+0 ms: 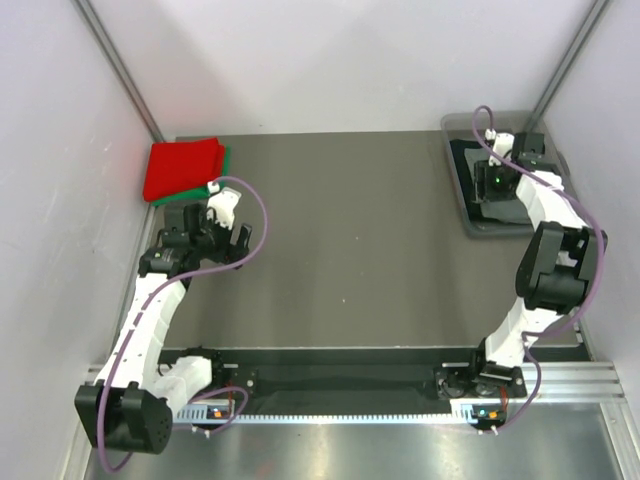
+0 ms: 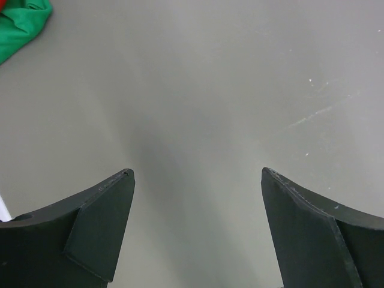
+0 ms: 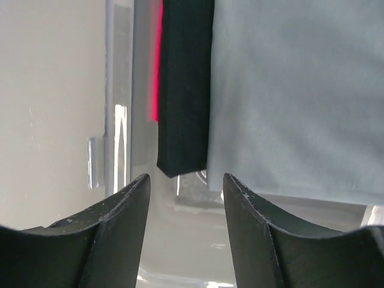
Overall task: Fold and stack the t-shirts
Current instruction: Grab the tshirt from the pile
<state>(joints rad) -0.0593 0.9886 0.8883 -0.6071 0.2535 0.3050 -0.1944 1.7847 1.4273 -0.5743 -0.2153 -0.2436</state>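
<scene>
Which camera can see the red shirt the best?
Top external: the whole folded red shirt lies at the table's far-left corner. Left wrist catches only a red sliver; right wrist shows just an unclear red streak.

Soft matt cloth: red t-shirt (image 1: 183, 168), green t-shirt (image 2: 21, 27) beyond left gripper (image 2: 197, 171); smooth matt table (image 2: 210, 90) beneath. Ahead of right gripper (image 3: 185, 176), glossy clear plastic tub (image 3: 120, 90), matt black t-shirt (image 3: 186, 90), grey t-shirt (image 3: 300, 90).

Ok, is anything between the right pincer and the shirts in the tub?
Nothing visible. The open right pincer hangs over the tub, and the black shirt and grey shirt lie straight ahead of it, uncovered.
</scene>
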